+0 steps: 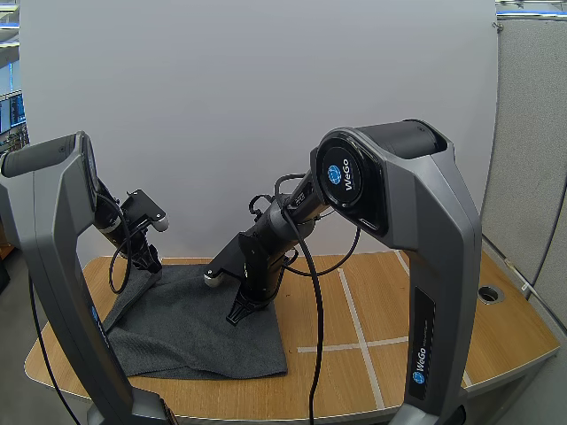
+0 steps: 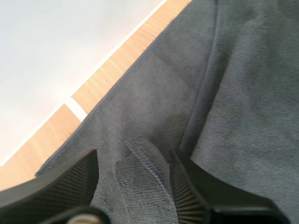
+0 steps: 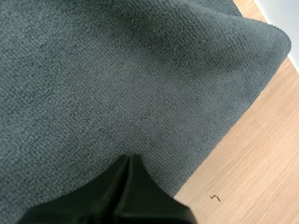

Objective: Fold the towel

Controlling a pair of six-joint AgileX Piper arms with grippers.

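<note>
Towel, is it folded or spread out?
Folded over: the towel lies flat on the table, only its far left corner bunched at the left gripper.

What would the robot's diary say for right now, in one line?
towel: dark grey, on table | left end effector: open, astride a towel ridge | right end effector: shut, tip over towel

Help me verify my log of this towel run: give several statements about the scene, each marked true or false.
1. The towel is dark grey. True.
2. The left gripper has its fingers shut tight. False: they stand apart, with a raised ridge of towel between them.
3. The right gripper has its fingers together, over the towel near its edge. True.
4. The towel lies in a wooden tray. False: it lies directly on the wooden table.
</note>
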